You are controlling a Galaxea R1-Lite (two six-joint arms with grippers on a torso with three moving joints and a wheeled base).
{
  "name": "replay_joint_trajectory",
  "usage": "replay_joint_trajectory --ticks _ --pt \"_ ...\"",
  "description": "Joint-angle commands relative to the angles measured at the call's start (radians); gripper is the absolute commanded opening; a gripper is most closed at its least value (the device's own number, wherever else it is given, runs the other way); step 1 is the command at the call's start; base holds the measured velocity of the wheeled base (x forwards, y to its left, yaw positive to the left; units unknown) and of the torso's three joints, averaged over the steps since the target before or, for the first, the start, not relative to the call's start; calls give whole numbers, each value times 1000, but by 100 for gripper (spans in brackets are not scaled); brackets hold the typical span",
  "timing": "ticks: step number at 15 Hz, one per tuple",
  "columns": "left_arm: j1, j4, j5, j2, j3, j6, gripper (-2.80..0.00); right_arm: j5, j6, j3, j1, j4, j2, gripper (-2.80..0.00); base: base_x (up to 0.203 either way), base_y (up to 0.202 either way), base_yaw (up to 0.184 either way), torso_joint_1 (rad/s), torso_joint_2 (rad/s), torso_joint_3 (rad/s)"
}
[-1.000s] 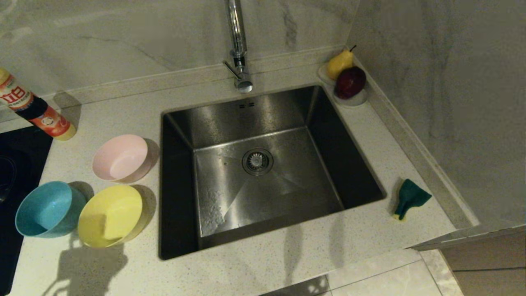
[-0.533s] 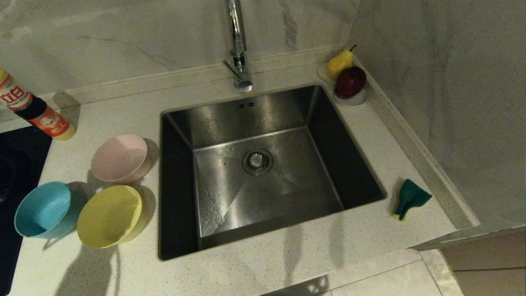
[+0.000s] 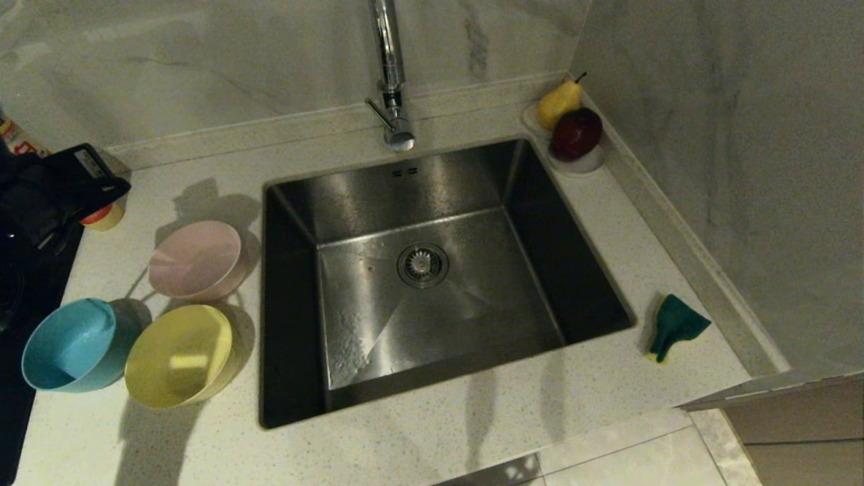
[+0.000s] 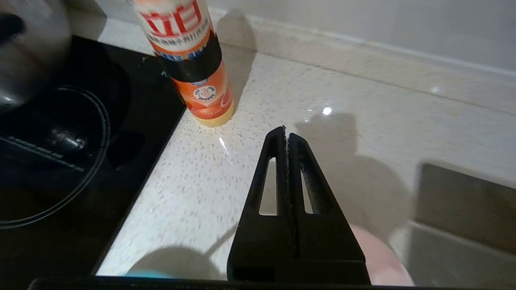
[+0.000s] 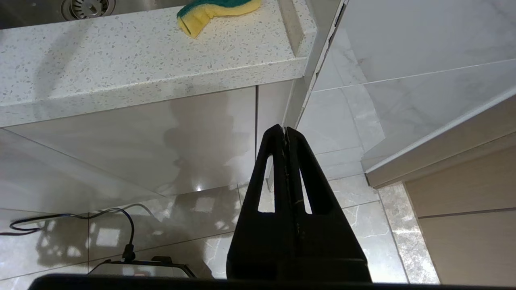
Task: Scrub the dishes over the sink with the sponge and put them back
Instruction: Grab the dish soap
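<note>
Three bowls sit on the counter left of the sink [image 3: 472, 310]: pale pink [image 3: 196, 260], light blue [image 3: 67, 344] and yellow [image 3: 179, 354]. My left gripper [image 3: 121, 183] hangs shut and empty above the counter, beyond the pink bowl and in front of the bottle. In the left wrist view its joined fingertips [image 4: 286, 132] point at bare counter, with the pink bowl's rim [image 4: 383, 257] just below them. The sponge [image 3: 675, 324], green side up and curled, lies on the counter right of the sink. My right gripper [image 5: 285, 129] is shut and empty, parked in front of the counter; the sponge [image 5: 217, 10] lies beyond it.
An orange detergent bottle [image 4: 189, 60] stands at the cooktop's corner, partly hidden by my left arm in the head view. The black cooktop [image 3: 20, 270] lies at far left. The faucet [image 3: 391, 81] rises behind the sink. A white dish with a pear and an apple [image 3: 574, 135] fills the back right corner.
My left arm has swung into the head view at far left, in front of the bottle. Its shadow now falls behind the pink bowl. Bowls and sponge have stayed put.
</note>
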Motion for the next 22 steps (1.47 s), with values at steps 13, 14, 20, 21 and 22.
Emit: replay_joint_trajectory --ticks 13,14,20,21,22 --pt "164 -321 -26 323 -70 -3 0 0 0 0 0 0 1 -280 0 0 0 0 0 0" --pt "177 -348 -28 350 -77 -5 0 0 0 1 0 0 1 -280 0 0 0 0 0 0" --pt "206 -412 -46 434 -163 -8 0 0 0 0 -1 0 1 -280 0 0 0 0 0 0" --pt "206 -416 -42 460 -192 -9 0 0 0 0 1 0 1 -280 0 0 0 0 0 0" --pt "207 -420 -43 475 -207 -9 0 0 0 0 -1 0 1 -280 0 0 0 0 0 0"
